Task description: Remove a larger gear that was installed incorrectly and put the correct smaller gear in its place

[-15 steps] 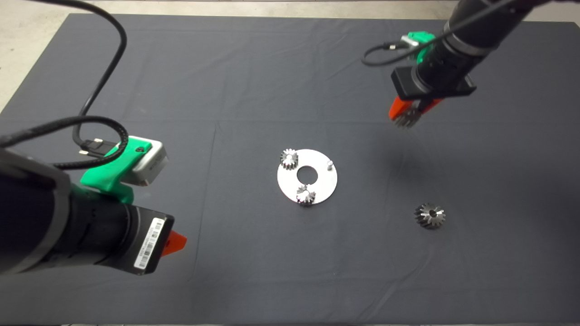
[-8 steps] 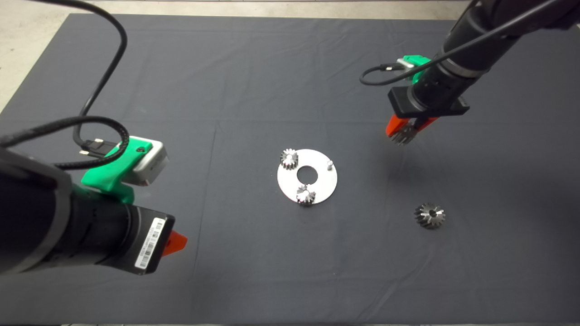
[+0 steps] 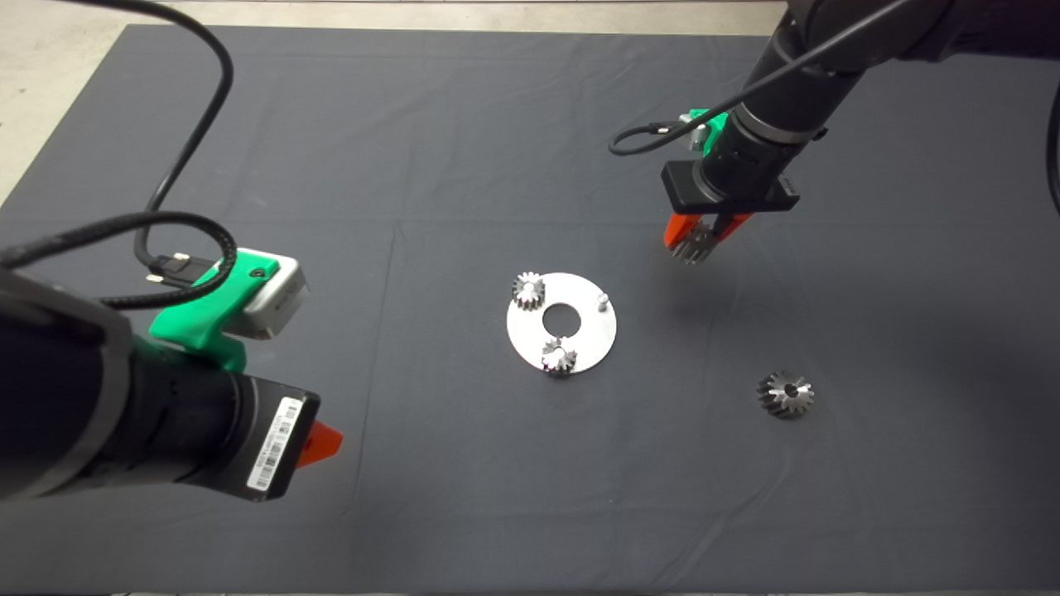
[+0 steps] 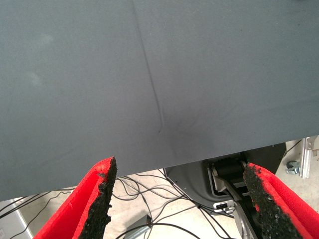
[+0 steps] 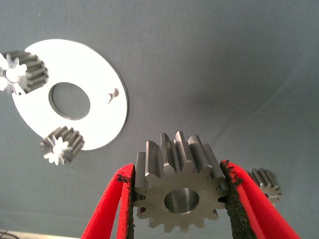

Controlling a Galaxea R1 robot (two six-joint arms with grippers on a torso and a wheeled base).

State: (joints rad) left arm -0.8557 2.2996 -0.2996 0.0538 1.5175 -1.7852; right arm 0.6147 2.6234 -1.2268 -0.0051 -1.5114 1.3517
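My right gripper hangs above the mat, to the back right of the silver plate, shut on the smaller gear. The right wrist view shows that gear clamped by its teeth between the two red fingers. Two small gears sit on the plate, and one pin stands bare. The larger gear lies on the mat to the plate's right. My left gripper waits at the lower left, open, holding nothing.
The dark mat covers the table, with a fold line running past the plate. In the left wrist view the mat's edge shows, with cables and equipment on the floor beyond it.
The right gripper has carried the smaller gear leftward and nearer to the plate. The left arm, the plate and the larger gear have not moved.
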